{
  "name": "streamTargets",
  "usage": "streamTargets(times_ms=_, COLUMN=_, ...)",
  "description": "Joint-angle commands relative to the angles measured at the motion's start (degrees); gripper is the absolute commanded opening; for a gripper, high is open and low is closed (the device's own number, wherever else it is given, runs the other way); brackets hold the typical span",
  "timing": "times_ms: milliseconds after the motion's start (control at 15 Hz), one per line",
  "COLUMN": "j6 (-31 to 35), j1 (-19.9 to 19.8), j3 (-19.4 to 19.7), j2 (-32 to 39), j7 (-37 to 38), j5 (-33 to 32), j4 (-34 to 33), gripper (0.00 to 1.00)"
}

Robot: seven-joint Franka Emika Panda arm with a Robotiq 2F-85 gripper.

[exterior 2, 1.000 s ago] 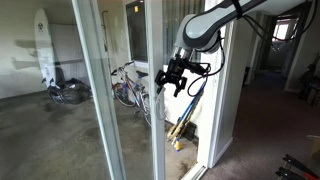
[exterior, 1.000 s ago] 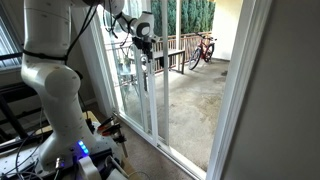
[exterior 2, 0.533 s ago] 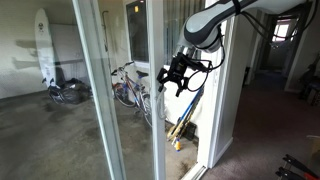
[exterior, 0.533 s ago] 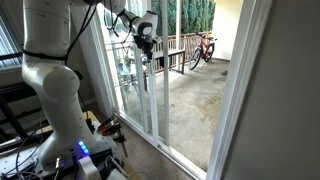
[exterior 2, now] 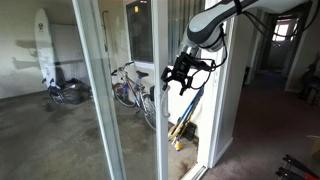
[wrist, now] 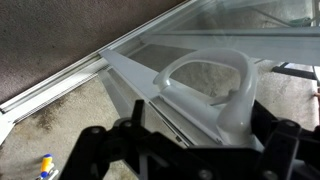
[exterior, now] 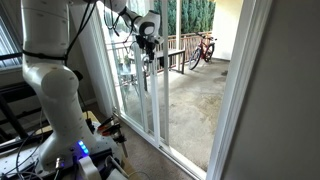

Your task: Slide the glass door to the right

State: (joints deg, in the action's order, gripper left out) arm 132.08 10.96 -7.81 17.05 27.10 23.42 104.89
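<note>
Up close, the wrist view shows the gripper (wrist: 188, 152) only as dark, blurred shapes along the bottom edge. Its fingers (wrist: 92, 150) stand apart, one on each side of a white loop handle (wrist: 238, 100). Whether either finger touches the handle cannot be told, because the tips are out of focus and partly cut off by the picture edge. The handle sits on the slim white frame of the glass door (wrist: 128, 72), which runs diagonally across the view above a floor track.

In both exterior views the gripper (exterior: 147, 42) (exterior 2: 177, 80) is raised to the vertical edge of the glass door (exterior: 152, 100) (exterior 2: 160, 125), whose top runs out of the picture. The handle itself can be picked out there and lies beside the gripper. Reflections on the pane make it hard to judge where the glass ends and open air begins. Beyond the pane stand a red bicycle (exterior: 203, 48) and, in an exterior view, another bicycle (exterior 2: 125, 85) and a pale surfboard (exterior 2: 41, 45).
</note>
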Motion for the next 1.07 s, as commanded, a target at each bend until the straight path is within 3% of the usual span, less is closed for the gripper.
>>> streamTargets(times_ms=0, j6=0.28, j1=-3.74, j3=2.73, j2=-3.03, j7=-2.48, j5=-0.29, j4=5.95, gripper=1.00)
streamTargets(times_ms=1000, j6=-0.03, j1=-8.90, j3=5.74, j2=-6.06, j7=-6.66, j5=3.36, j4=9.71, gripper=1.00)
